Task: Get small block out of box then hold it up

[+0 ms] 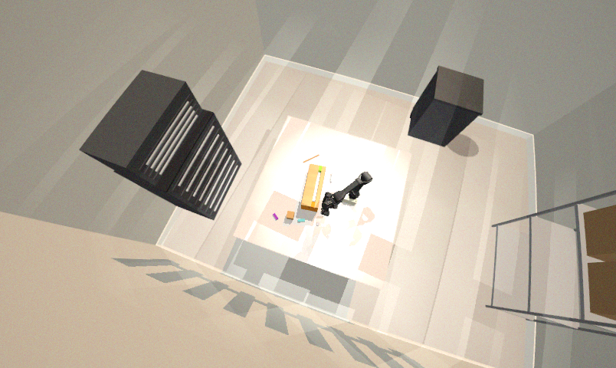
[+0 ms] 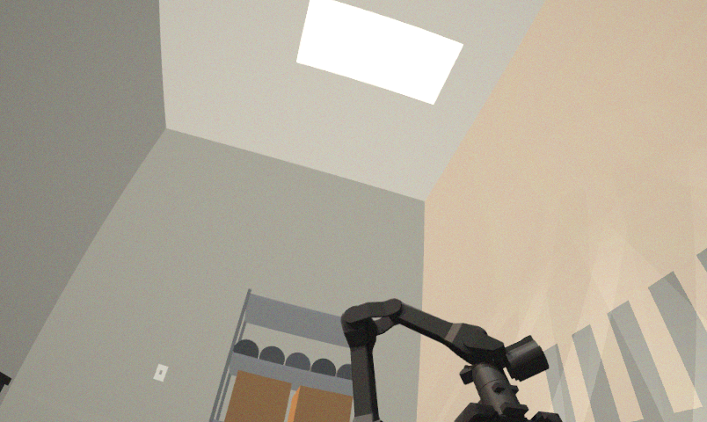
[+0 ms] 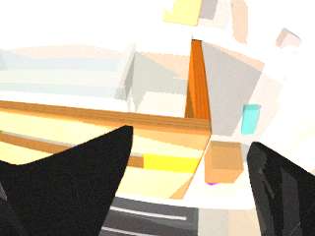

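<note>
The wooden box (image 1: 307, 186) (image 3: 162, 123) stands upright, with its clear front toward the arm. A green patch (image 1: 320, 169) marks its far end and a yellow patch (image 3: 171, 163) the near end. No block shows plainly on the visible part of the shelf. A pale yellow block-like piece (image 3: 183, 11) lies on the table in front of the near end; I cannot tell for certain that it is the small block. My gripper (image 1: 325, 212) (image 3: 193, 144) is open and empty, in front of the near end. It hides the table beneath it in the top view.
Beyond the near end lie a teal piece (image 1: 300, 220) (image 3: 250, 119), an orange-brown cube (image 1: 290, 215) (image 3: 223, 159), a magenta piece (image 1: 275, 216) (image 3: 212, 184) and a small grey block (image 1: 318, 224) (image 3: 288, 37). A thin stick (image 1: 310, 158) lies past the far end.
</note>
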Action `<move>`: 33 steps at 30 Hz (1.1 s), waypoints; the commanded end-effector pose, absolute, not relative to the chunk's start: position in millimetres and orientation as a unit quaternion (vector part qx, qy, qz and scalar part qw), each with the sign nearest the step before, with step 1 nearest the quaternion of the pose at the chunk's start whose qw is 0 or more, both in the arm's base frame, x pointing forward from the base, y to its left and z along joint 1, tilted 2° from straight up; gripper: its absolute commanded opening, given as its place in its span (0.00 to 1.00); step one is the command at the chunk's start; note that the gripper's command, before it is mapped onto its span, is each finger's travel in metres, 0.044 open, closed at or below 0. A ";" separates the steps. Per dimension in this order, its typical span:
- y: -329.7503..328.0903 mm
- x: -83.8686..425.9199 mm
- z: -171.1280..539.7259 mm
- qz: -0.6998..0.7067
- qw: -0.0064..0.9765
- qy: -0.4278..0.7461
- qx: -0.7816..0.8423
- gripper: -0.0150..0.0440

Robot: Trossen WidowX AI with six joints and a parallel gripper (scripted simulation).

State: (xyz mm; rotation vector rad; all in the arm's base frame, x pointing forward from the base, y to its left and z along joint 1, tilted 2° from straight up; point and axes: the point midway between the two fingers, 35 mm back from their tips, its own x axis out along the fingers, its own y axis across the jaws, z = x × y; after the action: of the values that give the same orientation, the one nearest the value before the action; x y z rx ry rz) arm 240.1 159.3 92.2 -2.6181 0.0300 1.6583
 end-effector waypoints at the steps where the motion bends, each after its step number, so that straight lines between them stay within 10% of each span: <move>1: 154.8 235.5 44.7 0.546 0.005 0.015 -0.838 0.74; 33: 152.7 233.2 -32.3 0.546 0.005 0.015 -0.837 0.74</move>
State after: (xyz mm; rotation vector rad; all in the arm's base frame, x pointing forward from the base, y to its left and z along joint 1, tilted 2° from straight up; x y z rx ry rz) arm 235.7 155.5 -25.0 -2.6175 0.0421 1.6909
